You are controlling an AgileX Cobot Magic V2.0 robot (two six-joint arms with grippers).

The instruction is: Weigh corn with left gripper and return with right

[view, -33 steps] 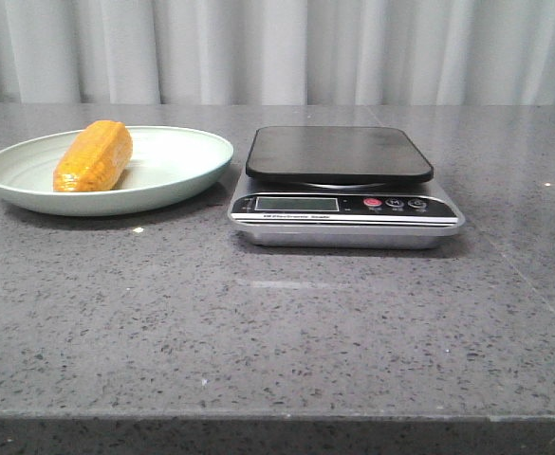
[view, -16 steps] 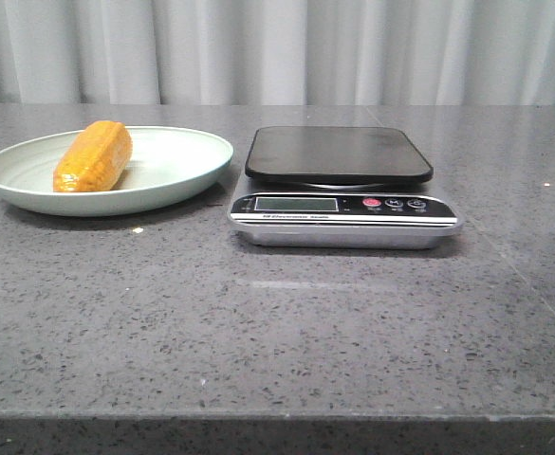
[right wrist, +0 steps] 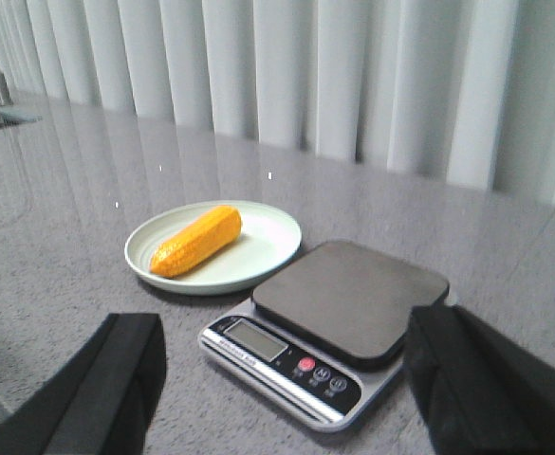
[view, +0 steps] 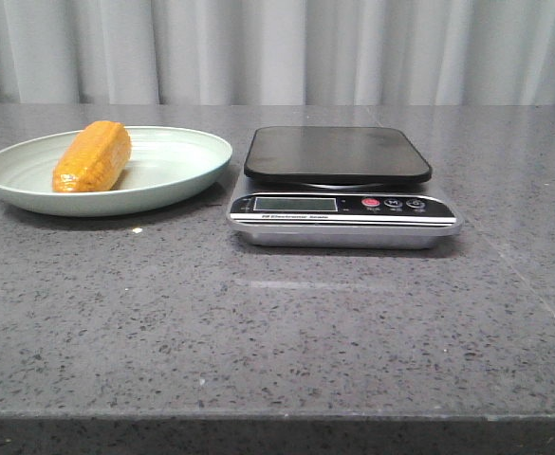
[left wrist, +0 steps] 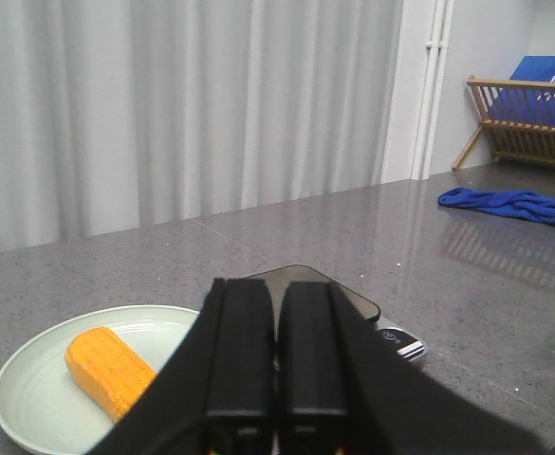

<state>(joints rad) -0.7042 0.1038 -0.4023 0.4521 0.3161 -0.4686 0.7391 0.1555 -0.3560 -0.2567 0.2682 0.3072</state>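
Left gripper (left wrist: 277, 379) has its 2 dark fingers pressed together with only a hairline seam between them, holding nothing, and it looks down over the plate and scale from well back. Right gripper (right wrist: 282, 389) stands spread wide, its fingers at the 2 lower corners of its own view, also empty. Neither one shows in the front view.

Across the last second almost nothing has changed: the corn (view: 93, 156) lies exactly where it lay, and the plate (view: 177, 175) and scale (view: 343, 213) seem to have slid a hair to the left, though so slightly that it may only be the camera. My reading is that the task has not really begun, and the first pick from the plate is still to come.

The corn rests on the left half of the pale green plate, which sits just beside the scale on the counter (view: 277, 322). Its long axis runs front to back with a slight lean, near end toward the robot and a little left, far end tipped toward the curtain. The scale's black platform (view: 339, 152) is bare.
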